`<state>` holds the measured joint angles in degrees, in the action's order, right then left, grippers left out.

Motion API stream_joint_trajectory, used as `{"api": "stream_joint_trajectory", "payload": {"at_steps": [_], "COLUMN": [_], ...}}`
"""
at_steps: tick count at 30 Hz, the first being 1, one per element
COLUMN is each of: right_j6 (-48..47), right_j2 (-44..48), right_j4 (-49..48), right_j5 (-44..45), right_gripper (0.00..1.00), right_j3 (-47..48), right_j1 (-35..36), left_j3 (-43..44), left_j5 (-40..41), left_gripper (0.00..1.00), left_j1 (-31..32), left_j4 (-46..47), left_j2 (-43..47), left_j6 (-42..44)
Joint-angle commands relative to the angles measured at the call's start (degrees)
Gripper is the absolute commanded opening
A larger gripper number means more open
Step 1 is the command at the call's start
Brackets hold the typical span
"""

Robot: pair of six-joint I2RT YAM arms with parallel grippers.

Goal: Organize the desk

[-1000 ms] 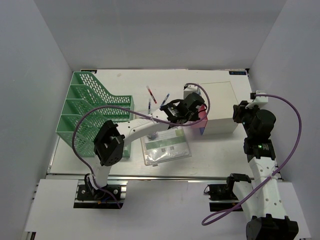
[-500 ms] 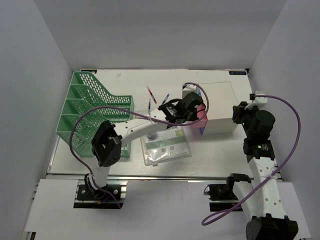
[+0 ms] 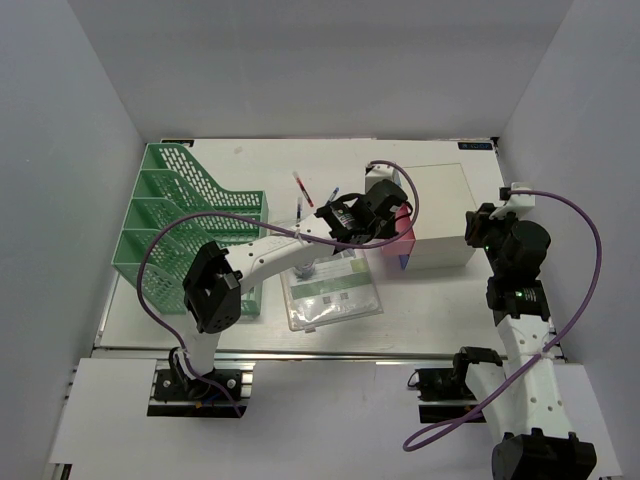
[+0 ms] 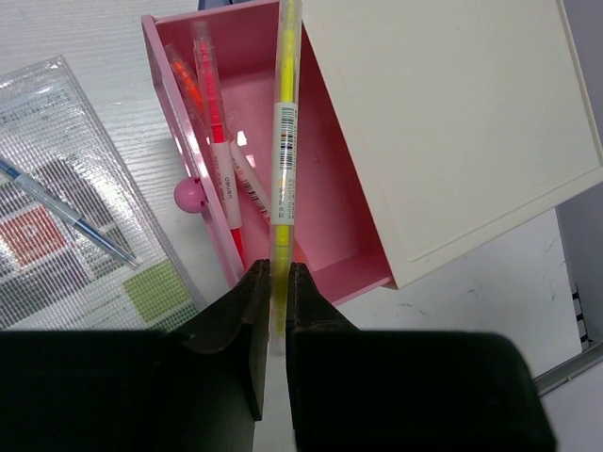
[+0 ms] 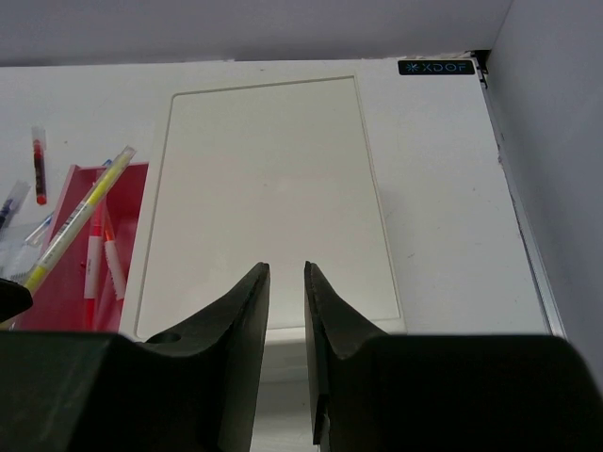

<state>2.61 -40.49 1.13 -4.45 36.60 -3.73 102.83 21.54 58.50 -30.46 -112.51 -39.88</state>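
Seen from above, the white table (image 3: 440, 300) fills the floor between grey walls, with its metal rail along the near edge by the arm bases. A green file rack (image 3: 175, 225) stands at its left and a white box (image 3: 440, 215) at the back right. The left arm (image 3: 270, 255) reaches over a clear pouch (image 3: 332, 290) to the box's pink drawer (image 3: 405, 232). Its wrist hides most of the drawer and its own jaws. The right arm (image 3: 520, 300) stands just right of the box, and its jaws are also hard to make out here.

In the left wrist view, the left jaws pinch a yellow highlighter (image 4: 285, 141). Its lower end shows between them and its tip is cut off at the top edge. It hangs over the open drawer, where pink and orange markers (image 4: 212, 122) lie; whether it touches them I cannot tell. A blue pen (image 4: 66, 212) lies on the pouch.

In the right wrist view, the right jaws stand slightly apart with nothing between them, over the box's flat top. At the left the drawer is partly cut off, with the highlighter slanting across it.
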Motion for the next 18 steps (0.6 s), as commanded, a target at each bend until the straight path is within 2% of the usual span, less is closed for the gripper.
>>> {"api": "stream_joint_trajectory", "payload": {"at_steps": [1, 18], "right_j6": [-0.2, -0.2], "right_j2": [0.9, 1.1], "right_j4": [-3.1, -3.1], "right_j5": [0.7, 0.7], "right_gripper": [0.27, 0.27], "right_j3": [-0.1, -0.1], "right_j1": [-0.1, -0.1], "left_j3": [0.8, 2.6], "left_j5": [-0.6, -2.1], "left_gripper": [0.03, 0.07], "left_j1": [0.1, 0.1], "left_j4": [-1.2, -4.0], "left_j2": [1.7, -0.5], "left_j6": [0.1, 0.2]}}
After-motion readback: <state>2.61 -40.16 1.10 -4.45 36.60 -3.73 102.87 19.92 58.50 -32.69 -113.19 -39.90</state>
